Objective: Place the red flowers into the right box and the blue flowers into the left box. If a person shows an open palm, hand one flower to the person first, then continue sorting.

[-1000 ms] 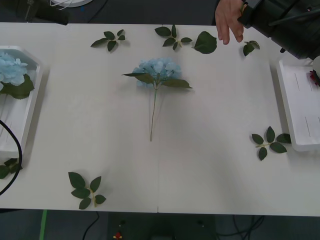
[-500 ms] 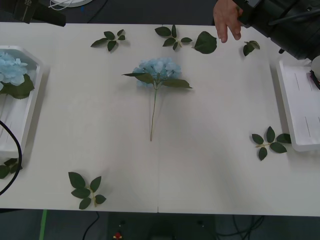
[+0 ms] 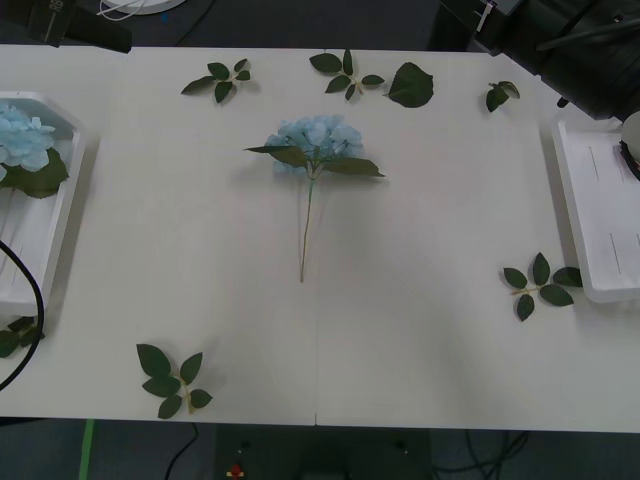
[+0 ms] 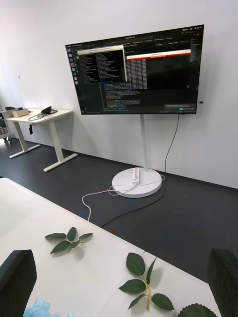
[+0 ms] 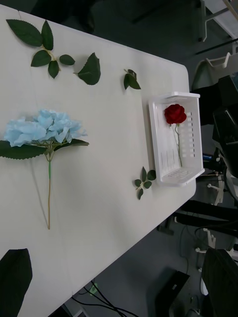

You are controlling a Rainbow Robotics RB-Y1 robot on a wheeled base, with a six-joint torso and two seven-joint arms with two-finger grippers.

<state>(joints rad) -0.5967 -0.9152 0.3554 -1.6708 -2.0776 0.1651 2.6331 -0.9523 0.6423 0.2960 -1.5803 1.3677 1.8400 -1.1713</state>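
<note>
One blue flower lies in the middle of the table, stem toward me; it also appears in the left wrist view. A second blue flower rests in the left box. A red flower lies inside the right box, which stands at the table's right edge. My left gripper hangs open, high above the table. My right gripper is open too, raised over the far side and facing the room. Both hold nothing.
Loose green leaf sprigs lie along the far edge, at the near left and beside the right box. A large single leaf lies at the far edge. A wall monitor on a stand is behind the table.
A person's hand that reached over the far right edge of the table has drawn back out of view. The flowers and boxes have not moved.
</note>
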